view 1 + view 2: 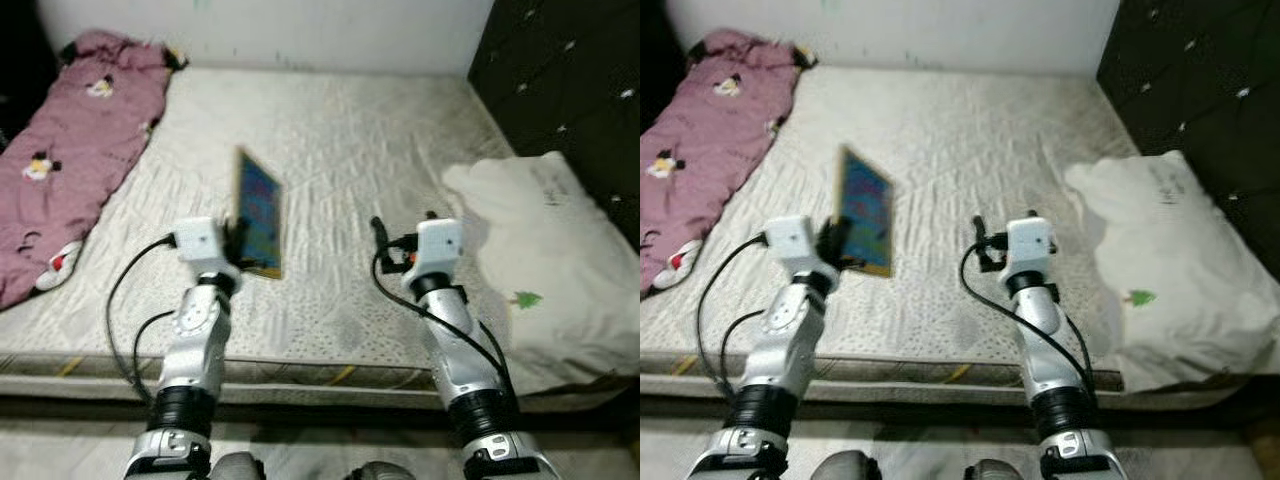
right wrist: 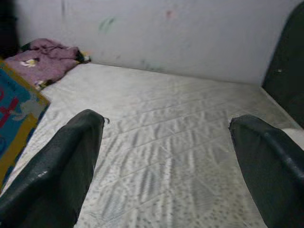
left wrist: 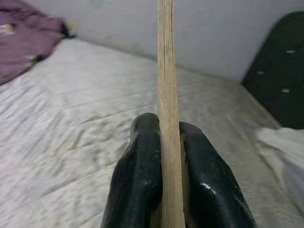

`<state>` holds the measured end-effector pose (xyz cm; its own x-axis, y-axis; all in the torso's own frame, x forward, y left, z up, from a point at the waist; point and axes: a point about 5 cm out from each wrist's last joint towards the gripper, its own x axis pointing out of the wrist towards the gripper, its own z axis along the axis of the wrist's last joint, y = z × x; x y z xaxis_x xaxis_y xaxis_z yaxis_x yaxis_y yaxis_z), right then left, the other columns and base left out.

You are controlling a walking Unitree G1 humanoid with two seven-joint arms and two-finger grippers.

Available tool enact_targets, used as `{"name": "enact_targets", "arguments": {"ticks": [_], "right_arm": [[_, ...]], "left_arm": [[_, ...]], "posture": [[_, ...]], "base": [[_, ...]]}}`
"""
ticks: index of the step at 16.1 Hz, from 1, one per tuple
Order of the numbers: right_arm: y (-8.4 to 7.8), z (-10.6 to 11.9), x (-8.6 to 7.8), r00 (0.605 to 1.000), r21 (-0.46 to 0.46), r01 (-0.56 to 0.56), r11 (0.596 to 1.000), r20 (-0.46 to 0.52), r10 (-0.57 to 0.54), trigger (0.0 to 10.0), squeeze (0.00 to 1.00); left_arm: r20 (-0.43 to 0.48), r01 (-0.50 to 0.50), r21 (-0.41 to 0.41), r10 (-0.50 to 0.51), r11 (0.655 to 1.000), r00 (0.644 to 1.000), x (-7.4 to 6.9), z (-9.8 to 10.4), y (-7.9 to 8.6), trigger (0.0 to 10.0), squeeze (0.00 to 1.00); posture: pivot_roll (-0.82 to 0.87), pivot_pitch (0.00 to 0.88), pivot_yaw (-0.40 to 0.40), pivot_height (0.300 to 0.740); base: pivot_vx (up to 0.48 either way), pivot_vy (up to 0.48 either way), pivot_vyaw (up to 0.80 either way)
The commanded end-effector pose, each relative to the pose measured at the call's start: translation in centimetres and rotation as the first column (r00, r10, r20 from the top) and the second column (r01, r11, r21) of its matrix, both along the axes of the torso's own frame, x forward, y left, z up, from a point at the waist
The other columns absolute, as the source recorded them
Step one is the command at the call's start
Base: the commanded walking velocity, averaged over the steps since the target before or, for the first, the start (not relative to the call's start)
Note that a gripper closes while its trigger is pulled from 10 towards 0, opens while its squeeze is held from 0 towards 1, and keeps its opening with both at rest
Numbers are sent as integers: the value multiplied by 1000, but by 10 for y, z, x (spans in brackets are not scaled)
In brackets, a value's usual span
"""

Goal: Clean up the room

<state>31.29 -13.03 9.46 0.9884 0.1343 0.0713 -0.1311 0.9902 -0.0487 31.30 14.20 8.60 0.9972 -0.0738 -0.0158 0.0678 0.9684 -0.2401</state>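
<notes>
In your head views, the left hand [image 1: 238,240] pinches the left edge of a flat picture board [image 1: 259,213], holding it upright above the bare mattress [image 1: 350,150], with a pink blanket [image 1: 70,150] at ten o'clock and a white pillow [image 1: 540,260] at three o'clock. Your left wrist view shows both black fingers [image 3: 140,185] pressed against the board's thin wooden edge. Your right wrist view shows the right hand [image 2: 166,156] spread wide over the mattress, gripping nothing.

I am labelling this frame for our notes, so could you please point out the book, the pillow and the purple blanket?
book [image 1: 259,212]: left eye view, middle of its blue cover.
pillow [image 1: 545,265]: left eye view, centre of its white case.
purple blanket [image 1: 75,140]: left eye view, its middle fold.
</notes>
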Motion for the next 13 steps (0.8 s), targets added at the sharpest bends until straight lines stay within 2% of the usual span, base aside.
{"name": "enact_targets", "arguments": {"ticks": [1,3,13], "right_arm": [[0,4,1,1000,2,-1,1000,8,1,10000,0],[-2,4,1,1000,4,4,1000,2,-4,10000,0],[-3,4,1,1000,-9,7,1000,-3,-7,10000,0]], "left_arm": [[44,8,11,-8,1000,999,2,11,-1,10000,0],[48,22,9,-22,1000,999,1,12,-3,10000,0],[37,29,-1,-28,1000,999,0,12,-8,10000,0]], "posture": [[2,13,-4,740],[2,17,-3,740],[-2,32,-6,740]], "base": [[0,0,0],[0,-144,-219],[0,-480,0]]}}
